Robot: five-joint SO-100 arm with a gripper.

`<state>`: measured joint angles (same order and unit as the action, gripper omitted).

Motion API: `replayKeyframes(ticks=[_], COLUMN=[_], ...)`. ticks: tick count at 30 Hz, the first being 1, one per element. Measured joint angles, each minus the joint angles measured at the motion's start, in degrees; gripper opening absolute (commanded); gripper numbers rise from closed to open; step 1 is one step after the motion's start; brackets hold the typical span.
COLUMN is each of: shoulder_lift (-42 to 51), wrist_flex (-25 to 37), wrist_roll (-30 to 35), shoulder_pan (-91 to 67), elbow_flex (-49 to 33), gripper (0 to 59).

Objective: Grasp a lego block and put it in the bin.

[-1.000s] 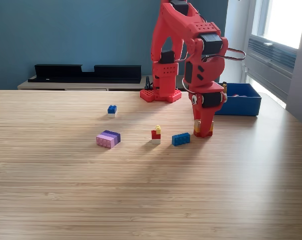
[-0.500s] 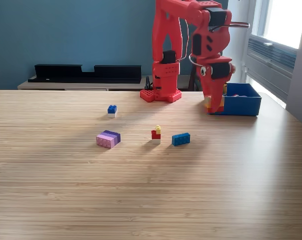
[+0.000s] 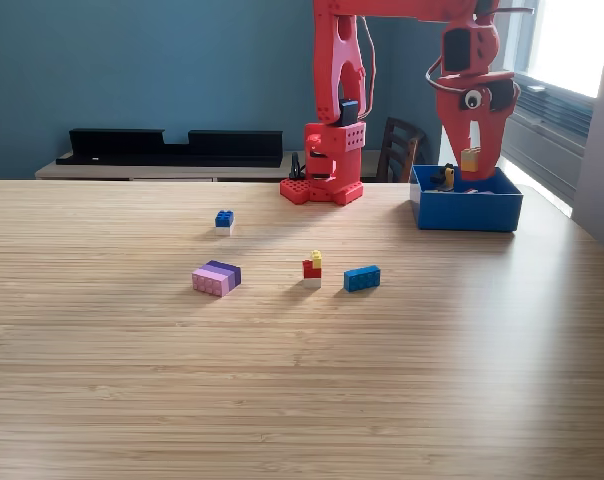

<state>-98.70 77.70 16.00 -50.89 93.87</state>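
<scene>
Red arm holding an orange lego block above the blue bin.

Nearest on the wooden bench (image 3: 282,380) lie a pink-and-purple block stack (image 3: 216,277), a small red, yellow and white block cluster (image 3: 312,269) and a blue lego brick (image 3: 362,278) just beside it toward the exterior view's right; farther back and apart sits a small blue-on-white block (image 3: 224,220). Beyond these, at the exterior view's right, the bin (image 3: 468,211) rests on the bench, with something small and dark-and-yellow inside that is hard to make out. Directly over the bin hang the fingers (image 3: 471,160), pointing down and closed narrowly on the orange lego block (image 3: 470,159), clear of the bin's rim. The arm's red base (image 3: 323,188) stands at the bench's far edge, before a dark chair (image 3: 398,150) and a teal wall.
</scene>
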Motion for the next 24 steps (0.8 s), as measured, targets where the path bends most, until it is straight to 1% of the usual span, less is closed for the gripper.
replayKeyframes(ticks=[4, 9, 15, 16, 17, 18, 19, 21, 23, 24], shoulder_lift=[0.09, 2.55, 4.04, 4.04, 4.04, 4.04, 4.04, 4.04, 4.04, 4.04], wrist_flex=[0.97, 1.05, 1.05, 1.05, 1.05, 1.05, 1.05, 1.32, 2.2, 2.64], wrist_roll=[-0.44, -0.79, -1.67, -1.93, -2.11, -2.29, -2.55, -2.64, -2.64, -2.64], shoulder_pan=[-4.48, -12.39, -14.77, -15.03, -15.21, -15.38, -15.47, -15.47, -15.47, -15.47], elbow_flex=[-0.09, -0.18, -0.18, -0.18, -0.18, -0.18, -0.18, -0.18, -0.18, -0.53], gripper=[0.0, 0.0, 0.3, 5.6, 13.6, 19.6, 23.5, 28.9, 32.0, 32.4])
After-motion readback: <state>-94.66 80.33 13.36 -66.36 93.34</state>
